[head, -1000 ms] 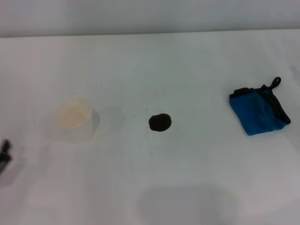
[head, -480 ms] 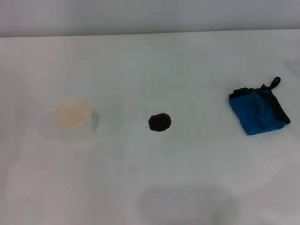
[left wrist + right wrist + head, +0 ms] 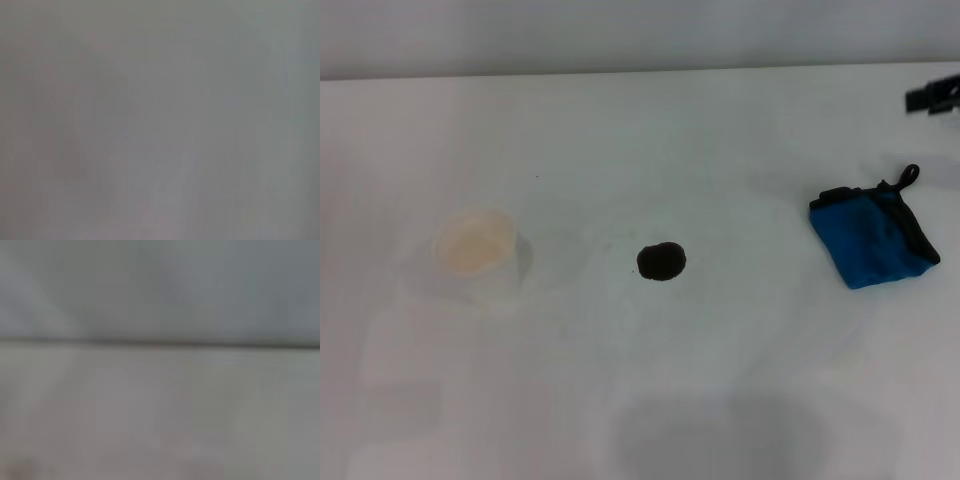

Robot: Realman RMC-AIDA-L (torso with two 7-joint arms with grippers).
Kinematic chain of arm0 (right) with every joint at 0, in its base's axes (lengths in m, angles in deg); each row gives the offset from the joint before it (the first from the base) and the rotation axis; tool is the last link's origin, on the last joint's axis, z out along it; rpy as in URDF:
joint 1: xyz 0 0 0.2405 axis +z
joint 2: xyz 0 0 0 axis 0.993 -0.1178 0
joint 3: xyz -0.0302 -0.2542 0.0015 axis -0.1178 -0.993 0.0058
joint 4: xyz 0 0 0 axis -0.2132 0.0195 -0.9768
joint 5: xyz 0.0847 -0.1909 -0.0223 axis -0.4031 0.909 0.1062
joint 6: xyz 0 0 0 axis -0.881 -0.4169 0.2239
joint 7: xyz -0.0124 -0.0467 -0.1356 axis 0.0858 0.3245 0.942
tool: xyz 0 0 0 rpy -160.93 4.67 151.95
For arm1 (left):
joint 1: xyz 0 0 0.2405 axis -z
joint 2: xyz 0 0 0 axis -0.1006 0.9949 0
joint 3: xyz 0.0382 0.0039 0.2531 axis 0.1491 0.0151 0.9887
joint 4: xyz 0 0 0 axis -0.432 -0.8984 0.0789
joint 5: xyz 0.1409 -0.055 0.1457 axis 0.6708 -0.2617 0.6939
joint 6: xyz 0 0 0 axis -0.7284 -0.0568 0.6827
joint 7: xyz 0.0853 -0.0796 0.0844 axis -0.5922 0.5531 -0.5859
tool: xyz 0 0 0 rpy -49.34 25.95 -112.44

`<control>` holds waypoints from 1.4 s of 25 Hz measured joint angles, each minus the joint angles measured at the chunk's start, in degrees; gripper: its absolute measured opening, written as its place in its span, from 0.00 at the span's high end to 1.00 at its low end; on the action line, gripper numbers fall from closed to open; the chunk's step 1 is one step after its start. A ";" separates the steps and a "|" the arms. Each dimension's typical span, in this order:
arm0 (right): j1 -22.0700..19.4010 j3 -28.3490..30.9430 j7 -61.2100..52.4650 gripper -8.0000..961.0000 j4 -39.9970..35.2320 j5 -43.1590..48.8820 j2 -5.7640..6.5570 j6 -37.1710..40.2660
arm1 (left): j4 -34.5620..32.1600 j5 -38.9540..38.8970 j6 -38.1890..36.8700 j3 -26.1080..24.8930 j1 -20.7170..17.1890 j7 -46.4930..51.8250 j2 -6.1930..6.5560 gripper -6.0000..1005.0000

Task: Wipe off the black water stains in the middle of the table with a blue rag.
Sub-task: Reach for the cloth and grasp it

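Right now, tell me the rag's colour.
Blue with black trim; the rag shows best in the head view.

obstacles: cup (image 3: 477,258) left of stain (image 3: 661,261) | open table (image 3: 760,300) between stain and rag (image 3: 870,237)

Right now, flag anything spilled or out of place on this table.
One dark blotch, the black water stains, sits mid-table, unwiped. The blue rag lies crumpled to its right, untouched. The right gripper shows just beyond it.

One black stain (image 3: 661,262), one blue rag (image 3: 869,238), one pale cup (image 3: 478,254), one table (image 3: 650,130).
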 joint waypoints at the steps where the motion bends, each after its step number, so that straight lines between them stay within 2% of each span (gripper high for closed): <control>1: 0.56 -1.27 -1.47 0.49 -2.45 3.31 -1.11 0.17 | 0.00 0.00 0.00 0.00 0.09 0.00 0.00 0.13; 2: 1.11 -2.50 -2.68 0.49 -4.67 6.49 -2.31 0.05 | 0.00 0.00 0.00 0.00 0.09 0.00 0.00 0.13; 5: 3.22 -5.59 -4.75 0.49 -10.64 16.60 -6.98 0.09 | -0.01 0.02 -0.05 0.01 0.16 -0.02 0.02 0.13; 8: 4.93 -9.42 -6.50 0.49 -12.61 25.79 -10.83 0.96 | -0.01 -0.04 -0.05 0.00 0.02 -0.03 -0.02 0.13; 11: 6.08 -14.13 -8.35 0.49 -12.21 34.08 -13.39 2.78 | -0.04 0.04 -0.04 0.00 0.20 -0.04 -0.05 0.13; 14: 6.03 -20.89 -11.82 0.49 -9.86 35.81 -13.67 4.49 | -0.23 0.14 0.04 0.00 0.51 -0.04 -0.04 0.13; 17: 6.41 -23.94 -13.76 0.49 -8.35 35.15 -13.74 5.65 | -0.21 0.14 0.56 0.00 0.46 -0.06 -0.04 0.13; 28: 9.99 -25.49 -14.55 0.49 0.26 33.93 -13.77 7.39 | -0.40 0.16 1.37 0.00 0.92 -0.13 -0.03 0.13; 35: 10.69 -26.36 -14.95 0.49 1.42 34.14 -13.64 8.83 | -0.47 0.07 1.39 0.00 1.08 -0.13 -0.04 0.14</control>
